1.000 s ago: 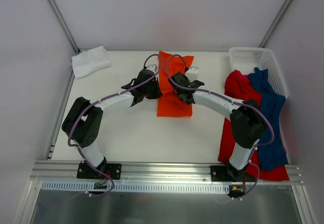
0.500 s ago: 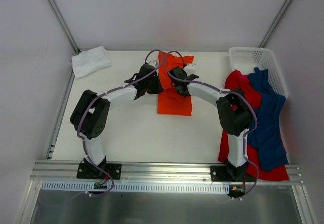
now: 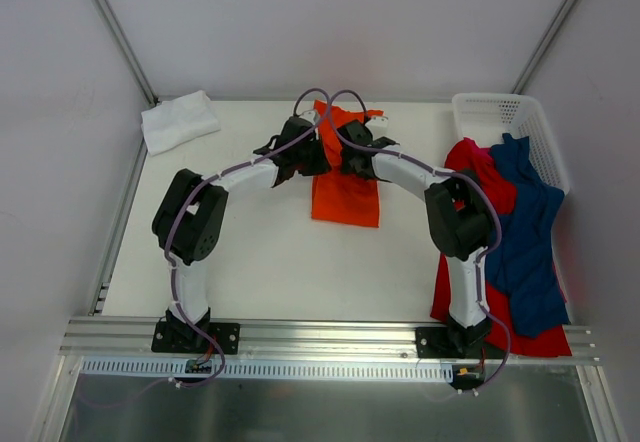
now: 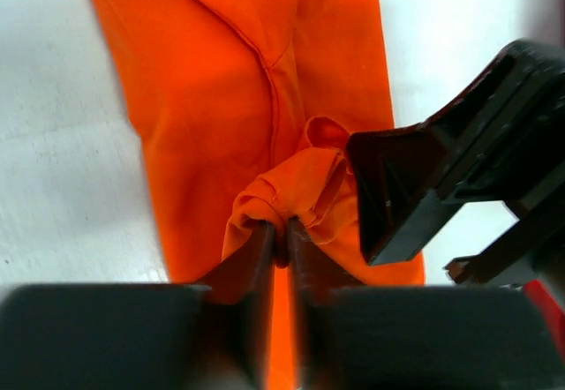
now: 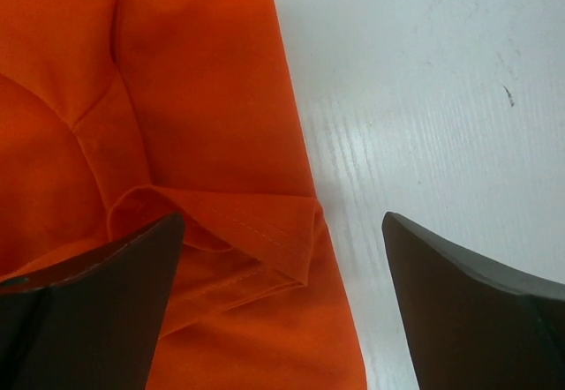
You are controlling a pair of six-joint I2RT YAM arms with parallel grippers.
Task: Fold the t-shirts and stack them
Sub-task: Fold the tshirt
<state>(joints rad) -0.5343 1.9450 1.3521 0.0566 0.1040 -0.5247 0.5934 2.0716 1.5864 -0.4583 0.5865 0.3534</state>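
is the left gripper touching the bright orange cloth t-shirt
Touching. The left wrist view shows the left gripper shut, pinching a bunched fold of the bright orange cloth t-shirt.

The top camera looks down from high behind the near edge over the whole counter (image 3: 270, 262). Both wrist cameras face steeply down, very close, onto the orange t-shirt (image 3: 345, 200) at far centre, shared by all three views.

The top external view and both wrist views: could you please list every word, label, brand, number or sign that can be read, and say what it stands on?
No readable text in any view.
The bright orange cloth t-shirt, white cloth t-shirt, red cloth t-shirt and dark blue cloth t-shirt: plain, no print showing.
The white perforated plastic basket: no marking visible.
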